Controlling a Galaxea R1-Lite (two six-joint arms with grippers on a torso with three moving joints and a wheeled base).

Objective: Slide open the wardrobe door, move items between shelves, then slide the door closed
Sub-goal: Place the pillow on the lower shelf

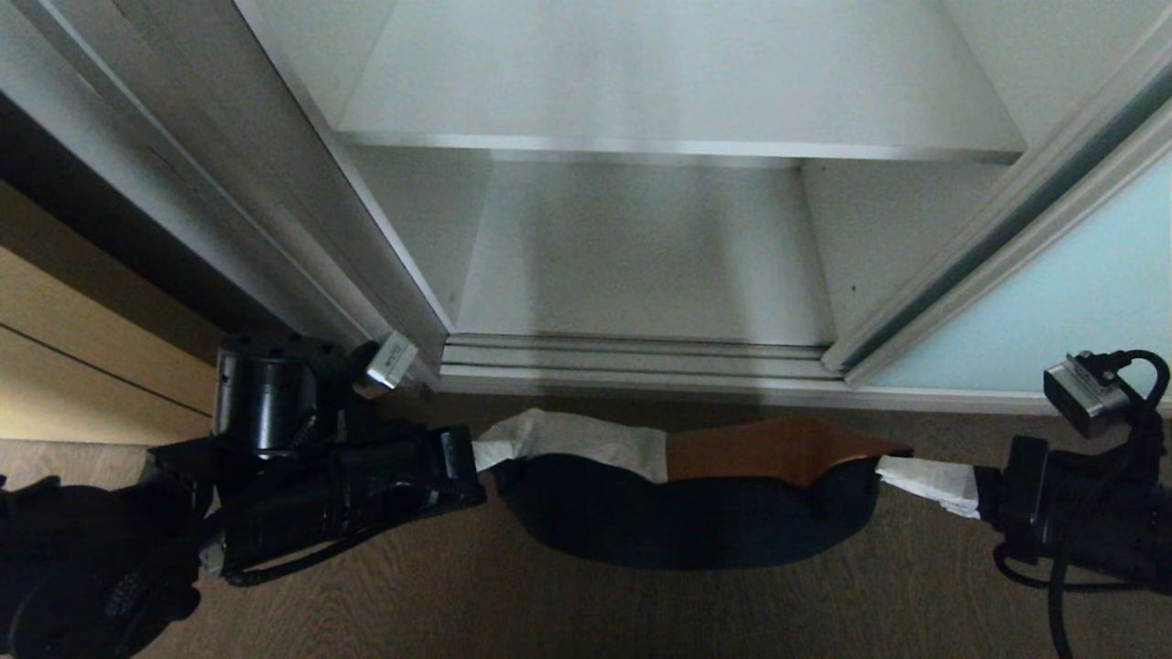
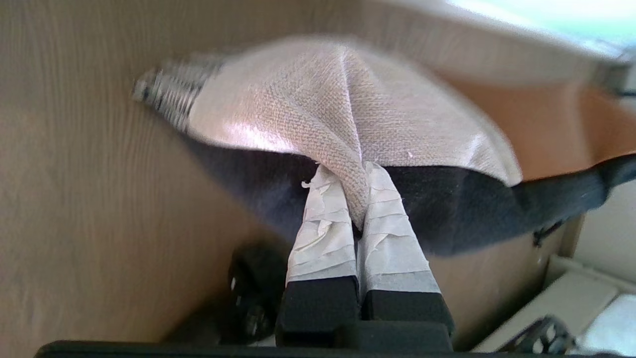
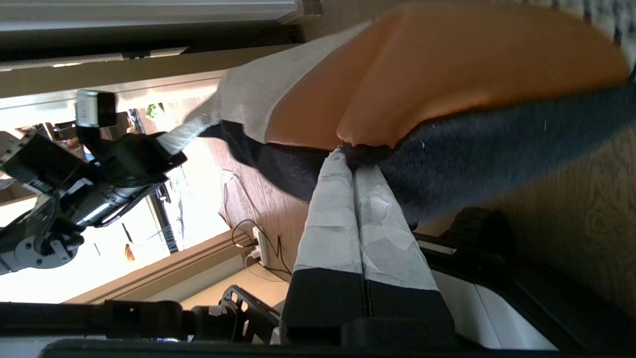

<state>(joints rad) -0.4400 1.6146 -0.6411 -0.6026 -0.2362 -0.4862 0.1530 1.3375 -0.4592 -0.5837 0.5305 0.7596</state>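
The item, a sagging patchwork cushion in black, rust-orange and white, hangs above the floor in front of the wardrobe, stretched between both grippers. My left gripper is shut on the cushion's white end; the left wrist view shows its taped fingers pinching white knit cloth. At the other end my right gripper is shut on the black edge under the orange piece. The sliding wardrobe door stands slid aside at the right. A white shelf and the lower compartment floor lie bare.
The door's floor track runs just beyond the cushion. A tan wooden panel stands at the left, beside the wardrobe's side wall. Wood flooring lies beneath the cushion. A power strip with cables lies on the floor behind me.
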